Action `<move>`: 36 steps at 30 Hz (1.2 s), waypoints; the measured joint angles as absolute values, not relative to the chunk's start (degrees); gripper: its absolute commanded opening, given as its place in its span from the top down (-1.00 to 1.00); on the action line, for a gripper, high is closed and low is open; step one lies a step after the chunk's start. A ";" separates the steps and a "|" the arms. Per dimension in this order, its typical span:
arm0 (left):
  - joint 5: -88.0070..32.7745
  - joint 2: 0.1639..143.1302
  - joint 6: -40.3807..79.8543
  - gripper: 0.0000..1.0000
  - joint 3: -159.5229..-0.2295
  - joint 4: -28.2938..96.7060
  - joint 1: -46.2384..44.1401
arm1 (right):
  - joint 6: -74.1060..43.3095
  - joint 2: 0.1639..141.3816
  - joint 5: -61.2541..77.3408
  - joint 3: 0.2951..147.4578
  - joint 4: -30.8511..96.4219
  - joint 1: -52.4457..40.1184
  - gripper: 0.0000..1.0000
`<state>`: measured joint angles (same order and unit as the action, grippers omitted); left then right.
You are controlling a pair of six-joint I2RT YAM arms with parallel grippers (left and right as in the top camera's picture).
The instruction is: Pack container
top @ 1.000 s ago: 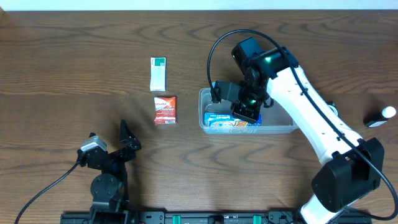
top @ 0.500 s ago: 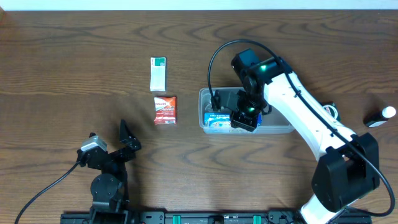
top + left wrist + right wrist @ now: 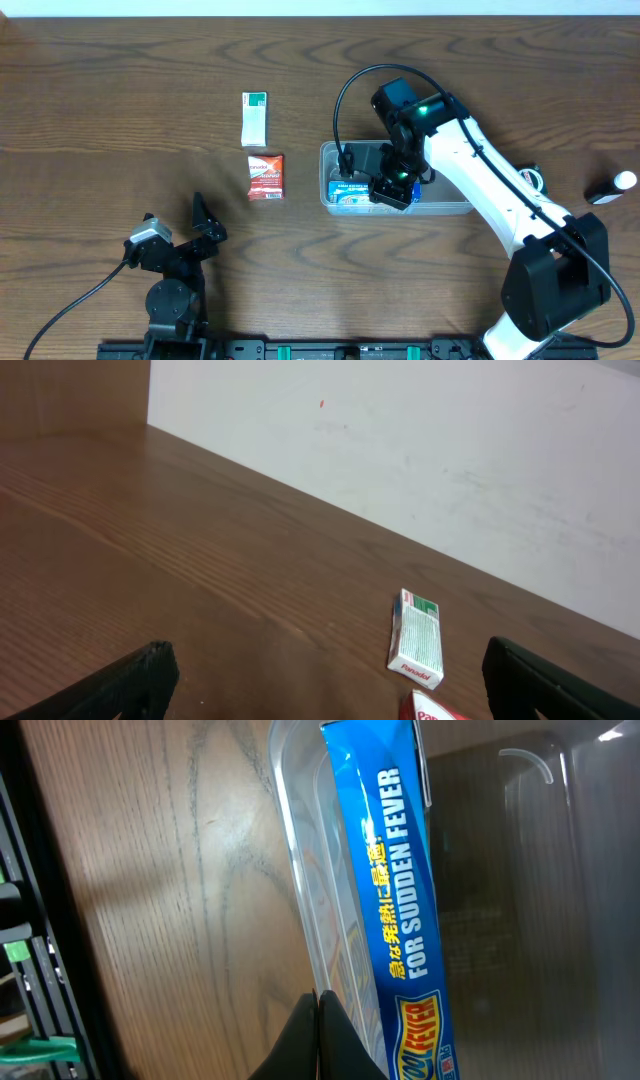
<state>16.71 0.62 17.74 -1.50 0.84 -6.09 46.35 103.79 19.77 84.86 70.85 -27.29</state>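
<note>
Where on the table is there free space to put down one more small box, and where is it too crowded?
Free: the wide wood left of the white-green box and red box; the strip between the red box and the container. Crowded: inside the container, where the blue pack lies and the right end effector reaches in.

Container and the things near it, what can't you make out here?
Blue packet: overhead, the right arm covers part; right wrist view crops its ends.
Right end effector: only its tips show at the wrist view's bottom edge; grip unclear.
Red packet: left wrist view, cut off by bottom edge.
</note>
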 measured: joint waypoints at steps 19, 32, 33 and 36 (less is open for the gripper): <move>16.71 0.62 17.74 -0.96 -1.50 0.86 -6.09 | 46.37 103.79 19.49 82.65 70.15 -27.29 0.97; 16.71 0.62 17.74 -0.96 -1.50 0.86 -6.09 | 46.44 103.79 18.96 80.86 67.57 -27.29 0.96; 16.71 0.62 17.74 -0.96 -1.50 0.86 -6.09 | 46.44 103.79 18.52 80.86 67.18 -27.29 0.93; 16.71 0.62 17.74 -0.96 -1.50 0.86 -6.09 | 46.33 103.79 16.58 80.84 65.49 -27.29 0.86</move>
